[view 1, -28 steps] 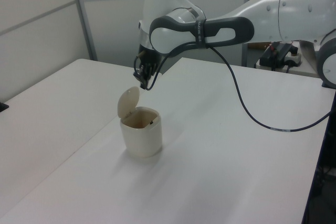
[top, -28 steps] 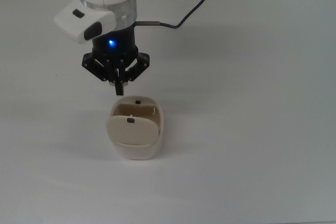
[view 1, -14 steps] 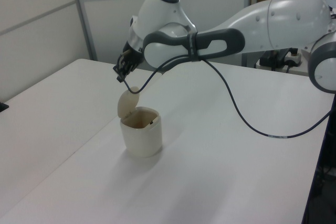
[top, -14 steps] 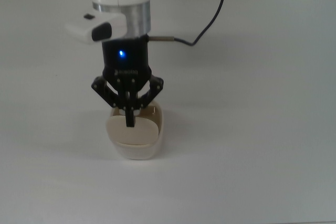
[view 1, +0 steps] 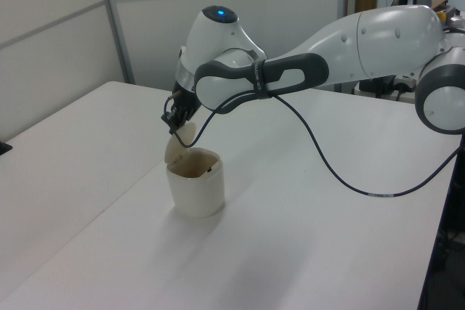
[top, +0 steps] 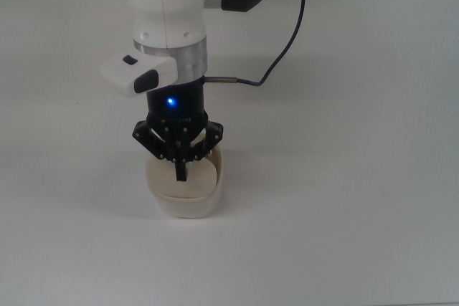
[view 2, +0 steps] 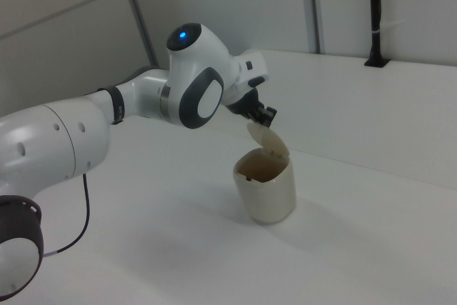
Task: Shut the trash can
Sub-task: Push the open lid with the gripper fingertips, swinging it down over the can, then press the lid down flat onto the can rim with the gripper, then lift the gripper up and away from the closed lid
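While the cream plastic trash can (view 1: 195,190) stands alone on the matte white table (view 1: 305,237), its lid (view 2: 269,140) is raised, tilted up from the hinge side and leaning partly over the opening. It is one small bin, smooth and slightly glossy, rounded-square from above, with a darker brownish inside visible in the left view and the right view. The lid is a flat, thin, rounded flap of the same pale plastic.

One robot arm (view 1: 363,41) reaches over the bin, its shells smooth white with dark grey bands at the joints. One blue light glows on its wrist. The black gripper (top: 179,170) points down over the lid in the top view, and in the left view its tip sits at the lid's upper edge. Its two fingers look pressed together into a single thin point, holding nothing. Whether the tip actually touches the lid cannot be told for certain.

One black cable (view 1: 341,172) loops from the wrist down across the table.
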### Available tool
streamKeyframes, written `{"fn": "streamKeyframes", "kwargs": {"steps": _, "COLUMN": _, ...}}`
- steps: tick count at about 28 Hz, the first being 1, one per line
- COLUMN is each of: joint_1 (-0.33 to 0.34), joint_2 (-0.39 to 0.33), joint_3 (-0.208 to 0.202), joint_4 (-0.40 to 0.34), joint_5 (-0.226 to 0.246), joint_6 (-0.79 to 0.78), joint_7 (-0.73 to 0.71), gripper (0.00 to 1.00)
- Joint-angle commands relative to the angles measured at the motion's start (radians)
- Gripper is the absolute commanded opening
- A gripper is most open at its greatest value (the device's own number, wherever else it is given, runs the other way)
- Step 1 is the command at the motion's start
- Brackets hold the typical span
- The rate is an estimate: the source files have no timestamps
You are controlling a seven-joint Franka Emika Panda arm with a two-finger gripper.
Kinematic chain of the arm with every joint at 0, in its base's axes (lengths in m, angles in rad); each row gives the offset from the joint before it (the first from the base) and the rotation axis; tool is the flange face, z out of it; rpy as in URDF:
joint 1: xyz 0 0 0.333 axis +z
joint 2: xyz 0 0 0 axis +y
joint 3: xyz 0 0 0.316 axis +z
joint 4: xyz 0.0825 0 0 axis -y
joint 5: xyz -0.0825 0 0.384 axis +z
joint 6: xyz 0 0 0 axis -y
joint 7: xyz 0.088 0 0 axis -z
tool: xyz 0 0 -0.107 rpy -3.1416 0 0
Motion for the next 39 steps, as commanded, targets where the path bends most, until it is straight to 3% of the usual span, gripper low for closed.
{"fn": "streamKeyframes", "kwargs": {"steps": 1, "joint_1": 0.003, "joint_2": -0.015, "joint_3": -0.004, "joint_4": -0.011, "joint_5": -0.003, "joint_6": -0.125, "joint_7": 0.006, "gripper": 0.00}}
{"fn": "streamKeyframes", "kwargs": {"steps": 8, "joint_1": 0.004, "joint_2": -0.014, "joint_3": -0.004, "joint_4": -0.037, "joint_5": -0.006, "joint_6": -0.222, "joint_7": 0.006, "gripper": 0.00}}
{"fn": "streamKeyframes", "kwargs": {"steps": 21, "joint_1": 0.006, "joint_2": 0.016, "joint_3": -0.004, "joint_4": -0.091, "joint_5": -0.037, "joint_6": -0.228, "joint_7": 0.006, "gripper": 0.00}}
{"fn": "streamKeyframes", "kwargs": {"steps": 33, "joint_1": -0.016, "joint_2": -0.021, "joint_3": -0.007, "joint_4": -0.017, "joint_5": -0.009, "joint_6": -0.297, "joint_7": 0.002, "gripper": 0.00}}
{"fn": "streamKeyframes", "kwargs": {"steps": 39, "joint_1": -0.014, "joint_2": -0.078, "joint_3": -0.012, "joint_4": -0.008, "joint_5": -0.020, "joint_6": -0.354, "joint_7": -0.003, "gripper": 0.00}}
